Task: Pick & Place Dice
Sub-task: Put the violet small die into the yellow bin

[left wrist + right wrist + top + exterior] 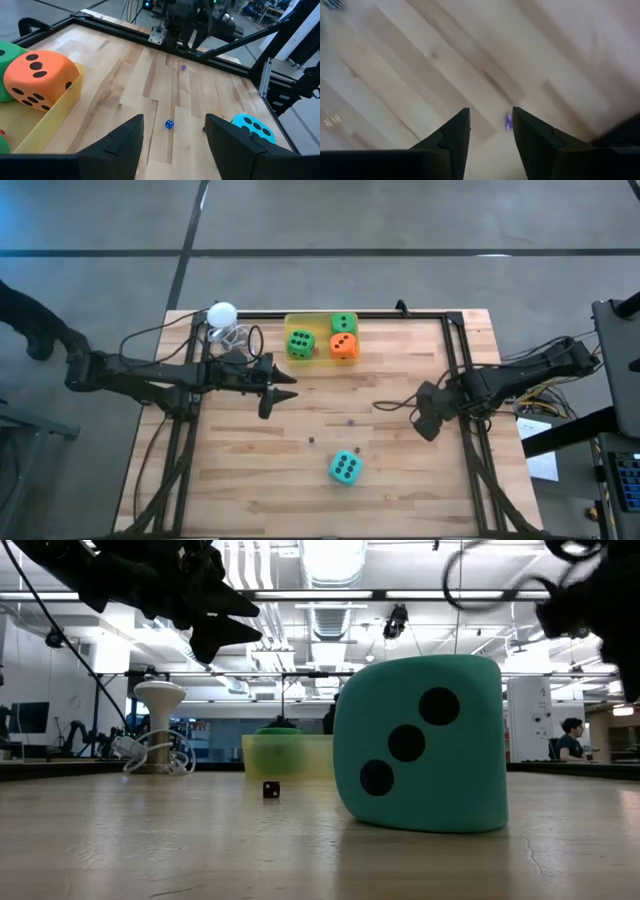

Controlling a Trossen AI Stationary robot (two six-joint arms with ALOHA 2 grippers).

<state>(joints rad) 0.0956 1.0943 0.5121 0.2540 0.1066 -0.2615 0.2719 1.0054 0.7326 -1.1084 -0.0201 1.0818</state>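
Teal die sits nearest the low camera, resting flat on the wooden table, three-pip face toward that camera, pips running diagonally; in the high view its top face shows six pips. It's a cube, so no long axis; its edges sit slightly rotated against the table planks. Nothing touches it.

Well away from the teal die, at the far table edge, a yellow tray holds three dice: a green die at one end showing six, a second green die against the back wall, and the orange die just in front of it, touching. All three lie inside the tray.

Tiny dark specks lie on the table between the teal die and the tray, including a small blue die.

Left gripper hovers beside the tray, fingers spread, empty. Right gripper hangs above bare table on the other side of the teal die, fingers parted, empty.

White ball on a stand sits at the tray's left.
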